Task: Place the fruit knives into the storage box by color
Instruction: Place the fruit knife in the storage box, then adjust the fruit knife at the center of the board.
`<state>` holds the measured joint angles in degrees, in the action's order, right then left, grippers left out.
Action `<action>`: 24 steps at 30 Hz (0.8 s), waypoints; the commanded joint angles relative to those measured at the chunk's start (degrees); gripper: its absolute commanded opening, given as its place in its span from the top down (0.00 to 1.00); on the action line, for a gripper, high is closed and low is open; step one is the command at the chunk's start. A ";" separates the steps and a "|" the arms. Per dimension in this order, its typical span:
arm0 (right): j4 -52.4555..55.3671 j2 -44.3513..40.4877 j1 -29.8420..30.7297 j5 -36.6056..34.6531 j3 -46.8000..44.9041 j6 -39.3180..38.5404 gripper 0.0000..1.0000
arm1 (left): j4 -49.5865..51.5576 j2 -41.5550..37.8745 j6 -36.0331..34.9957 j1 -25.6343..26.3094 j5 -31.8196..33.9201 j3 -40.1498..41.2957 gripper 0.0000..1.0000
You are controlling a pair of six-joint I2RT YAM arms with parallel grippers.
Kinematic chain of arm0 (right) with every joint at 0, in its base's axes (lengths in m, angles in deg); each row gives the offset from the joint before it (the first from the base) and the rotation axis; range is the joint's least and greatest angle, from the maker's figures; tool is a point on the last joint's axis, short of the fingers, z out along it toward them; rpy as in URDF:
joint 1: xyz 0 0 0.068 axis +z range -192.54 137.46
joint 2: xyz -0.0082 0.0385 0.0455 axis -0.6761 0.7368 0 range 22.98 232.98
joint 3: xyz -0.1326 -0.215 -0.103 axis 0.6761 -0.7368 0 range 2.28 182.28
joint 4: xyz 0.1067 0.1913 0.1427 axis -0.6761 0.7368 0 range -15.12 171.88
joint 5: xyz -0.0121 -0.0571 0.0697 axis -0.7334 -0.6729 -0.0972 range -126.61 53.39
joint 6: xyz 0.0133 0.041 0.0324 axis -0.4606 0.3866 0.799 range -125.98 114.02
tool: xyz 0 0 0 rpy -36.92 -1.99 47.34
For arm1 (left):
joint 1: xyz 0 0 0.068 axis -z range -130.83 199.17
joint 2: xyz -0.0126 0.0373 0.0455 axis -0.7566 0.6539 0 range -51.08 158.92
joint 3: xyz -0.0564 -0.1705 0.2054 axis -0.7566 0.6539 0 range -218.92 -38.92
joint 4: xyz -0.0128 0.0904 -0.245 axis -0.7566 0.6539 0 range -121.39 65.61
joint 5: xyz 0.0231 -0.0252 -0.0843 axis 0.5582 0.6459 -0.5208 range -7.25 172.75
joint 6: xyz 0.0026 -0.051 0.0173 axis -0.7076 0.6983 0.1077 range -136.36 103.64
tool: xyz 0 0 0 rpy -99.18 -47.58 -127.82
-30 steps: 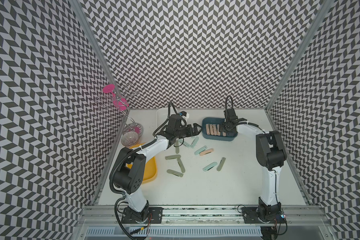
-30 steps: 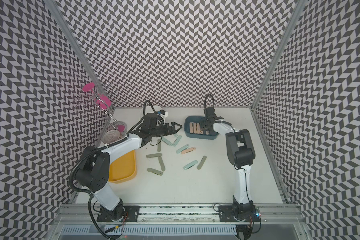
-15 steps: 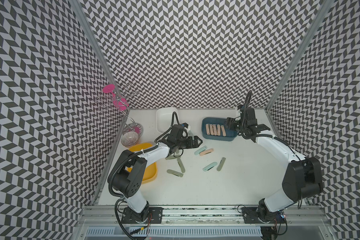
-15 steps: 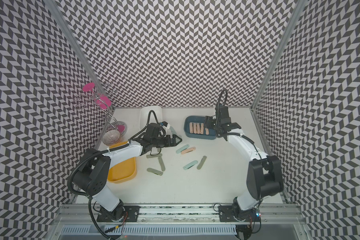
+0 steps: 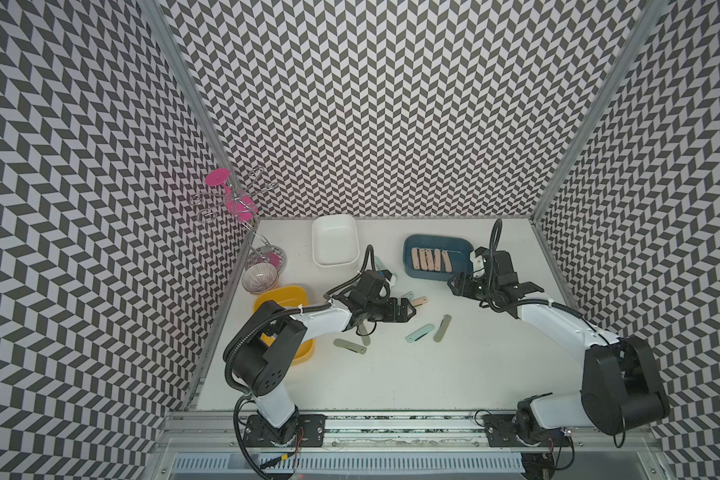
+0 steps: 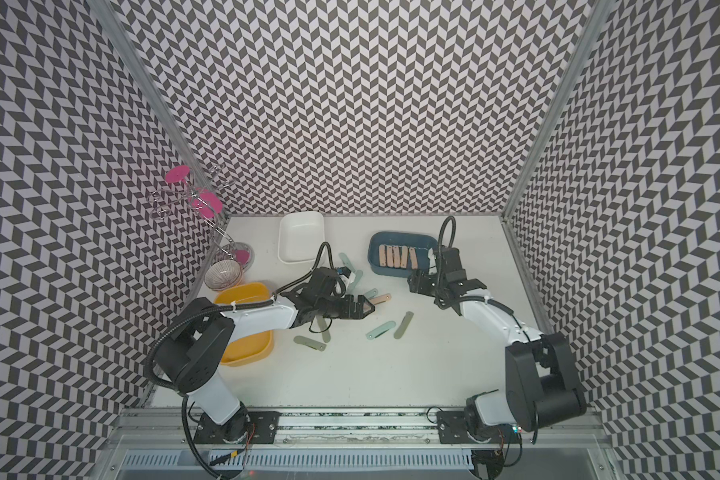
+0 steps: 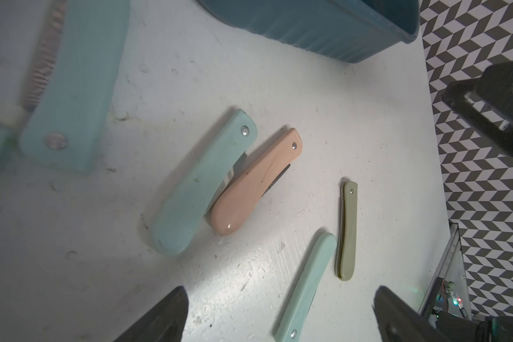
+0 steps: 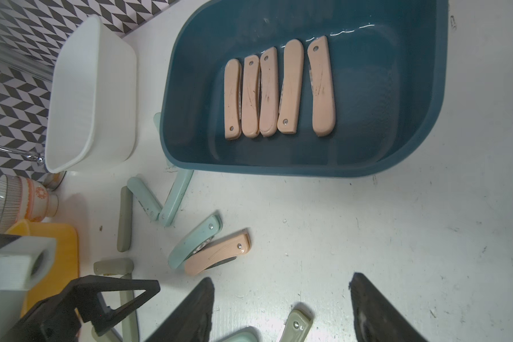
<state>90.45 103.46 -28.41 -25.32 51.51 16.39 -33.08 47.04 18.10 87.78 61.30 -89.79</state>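
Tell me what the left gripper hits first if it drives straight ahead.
Most likely the loose peach knife beside the pale mint knife, just ahead of the left gripper; depth is unclear.

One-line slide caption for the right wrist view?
Five peach-pink knives lie side by side in the blue box; a sixth lies outside, near the open right gripper.

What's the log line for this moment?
left gripper open, by loose peach knife | right gripper open, empty | blue box holds five peach knives
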 commanded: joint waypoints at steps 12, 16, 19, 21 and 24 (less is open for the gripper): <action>-2.76 -4.83 0.46 -0.06 -4.09 -0.30 0.29 | -2.79 9.30 0.98 0.24 3.15 -5.62 0.02; -2.48 -5.18 0.44 -0.63 -4.57 -0.47 0.29 | -2.43 11.58 0.50 0.73 1.83 -8.13 0.02; -2.38 -5.24 0.46 -0.82 -4.74 -0.41 0.29 | -2.75 11.59 0.35 1.60 0.86 -8.15 0.02; -2.54 -5.17 0.48 -1.01 -4.76 -0.37 0.29 | -3.20 11.27 0.44 2.31 0.34 -7.47 0.02; -2.65 -4.49 0.46 -1.01 -4.52 -0.14 0.29 | -4.44 10.53 1.14 3.13 -0.51 -6.07 0.02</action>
<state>89.80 99.64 -28.41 -25.47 47.29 16.21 -37.71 57.32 19.08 89.74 62.13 -97.51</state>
